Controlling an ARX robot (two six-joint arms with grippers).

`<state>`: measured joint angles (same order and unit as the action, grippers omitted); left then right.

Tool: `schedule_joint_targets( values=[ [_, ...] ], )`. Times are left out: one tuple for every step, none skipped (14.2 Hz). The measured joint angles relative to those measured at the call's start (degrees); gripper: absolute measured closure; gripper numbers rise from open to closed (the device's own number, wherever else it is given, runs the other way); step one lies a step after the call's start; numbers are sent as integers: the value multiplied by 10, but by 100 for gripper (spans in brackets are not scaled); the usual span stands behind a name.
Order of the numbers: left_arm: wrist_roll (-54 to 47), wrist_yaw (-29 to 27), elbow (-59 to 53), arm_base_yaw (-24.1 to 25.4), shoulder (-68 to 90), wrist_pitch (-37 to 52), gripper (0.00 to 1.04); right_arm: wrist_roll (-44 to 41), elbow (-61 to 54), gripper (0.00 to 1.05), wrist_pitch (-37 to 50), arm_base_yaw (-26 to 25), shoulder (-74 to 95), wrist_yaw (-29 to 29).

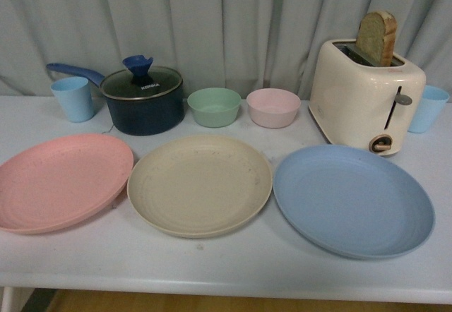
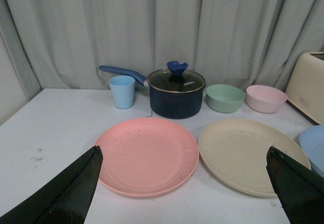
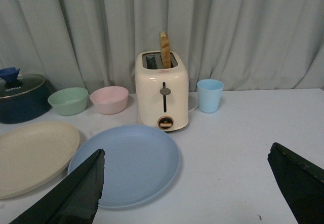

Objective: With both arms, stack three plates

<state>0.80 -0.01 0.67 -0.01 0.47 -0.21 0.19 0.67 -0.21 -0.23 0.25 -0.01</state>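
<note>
Nothing stacked yet. All three plates lie flat in one row along the front of the bench [image 1: 212, 277]: pink plate [image 1: 63, 181] on the left, beige plate [image 1: 200, 183] in the middle, blue plate [image 1: 353, 200] on the right. Neighbouring rims sit v. close; can't tell if they touch. The layout suits two arms, I reckon: each outer plate is on its own arm's side, w/ the beige one as the obvious base.

Left end effector [image 2: 183, 153] is spread wide w/ nothing in it, held on the near side of the pink plate and facing it. Right end effector [image 3: 187, 150] is likewise wide and empty, facing the blue plate. Neither arm shows in the front view.

Clutter is all at the back: pot [image 1: 141, 100], green bowl [image 1: 214, 106], pink bowl [image 1: 273, 107], toaster [image 1: 367, 97] w/ bread, two cups. Approach from the near side looks open. Flat shallow plates give little to pinch, so I'd go for the near rim.
</note>
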Motion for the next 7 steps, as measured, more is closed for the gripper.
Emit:
schedule_joint_targets(
  values=[
    [0, 0, 0, 0, 0, 0, 7, 0, 0, 6, 0, 0, 0, 0],
    [0, 0, 0, 0, 0, 0, 7, 0, 0, 6, 0, 0, 0, 0],
    [0, 0, 0, 0, 0, 0, 7, 0, 0, 6, 0, 0, 0, 0],
    [0, 0, 0, 0, 0, 0, 7, 0, 0, 6, 0, 0, 0, 0],
    [0, 0, 0, 0, 0, 0, 7, 0, 0, 6, 0, 0, 0, 0],
    [0, 0, 0, 0, 0, 0, 7, 0, 0, 6, 0, 0, 0, 0],
    [0, 0, 0, 0, 0, 0, 7, 0, 0, 6, 0, 0, 0, 0]
  ],
)
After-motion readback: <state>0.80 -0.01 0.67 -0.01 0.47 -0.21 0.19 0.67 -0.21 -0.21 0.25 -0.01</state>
